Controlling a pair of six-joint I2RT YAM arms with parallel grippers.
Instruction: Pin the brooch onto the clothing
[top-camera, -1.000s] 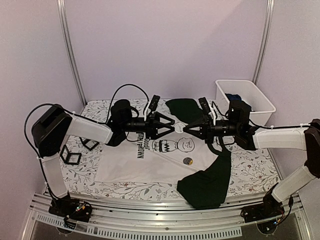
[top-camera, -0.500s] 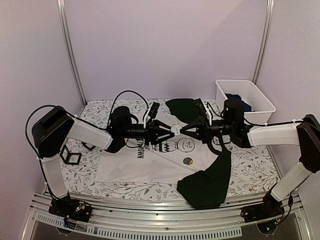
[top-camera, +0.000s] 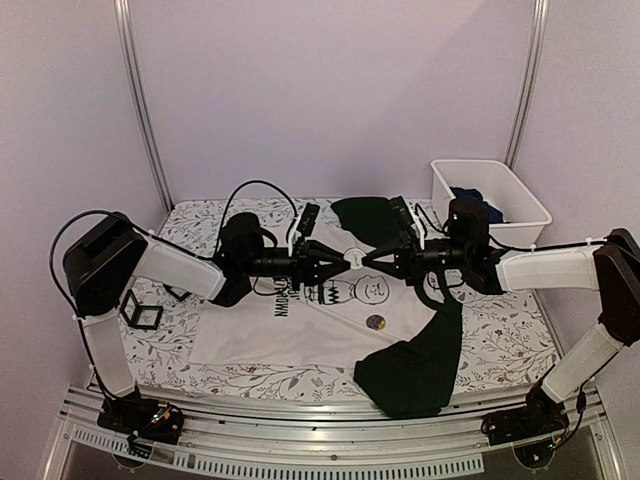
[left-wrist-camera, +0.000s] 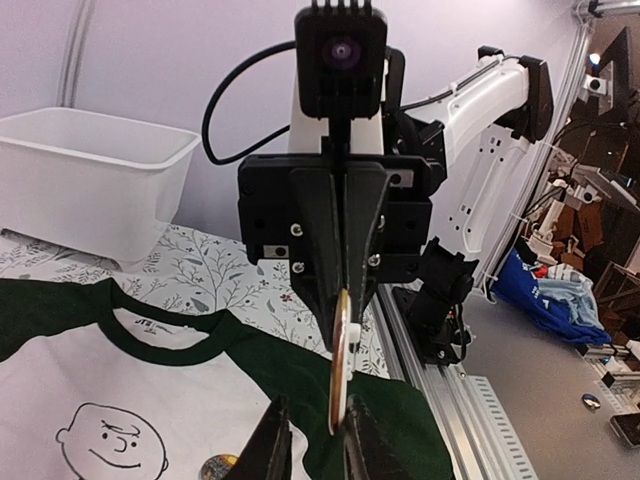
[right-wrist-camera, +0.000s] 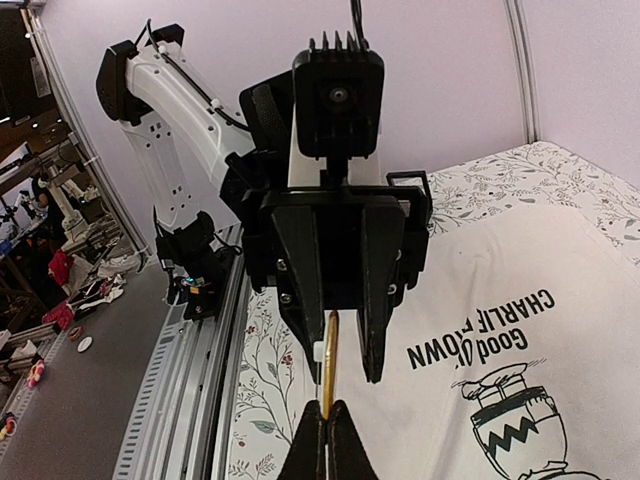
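Observation:
The clothing, a white T-shirt with dark green sleeves and a cartoon face, lies flat on the floral mat. Above its chest the two grippers meet tip to tip. My right gripper is shut on the lower edge of the brooch, a thin gold disc seen edge-on with a white clasp. My left gripper straddles the brooch from the other side. One finger touches the disc, and a gap shows at the other. In the top view the brooch is a pale spot between the tips.
A small round badge lies on the shirt below the grippers. A white bin with a dark blue garment stands at the back right. Black frames lie at the left. A dark sleeve drapes toward the near edge.
My left gripper has barely moved, and its jaws have narrowed around the brooch. The right arm shifted slightly left, still holding the brooch.

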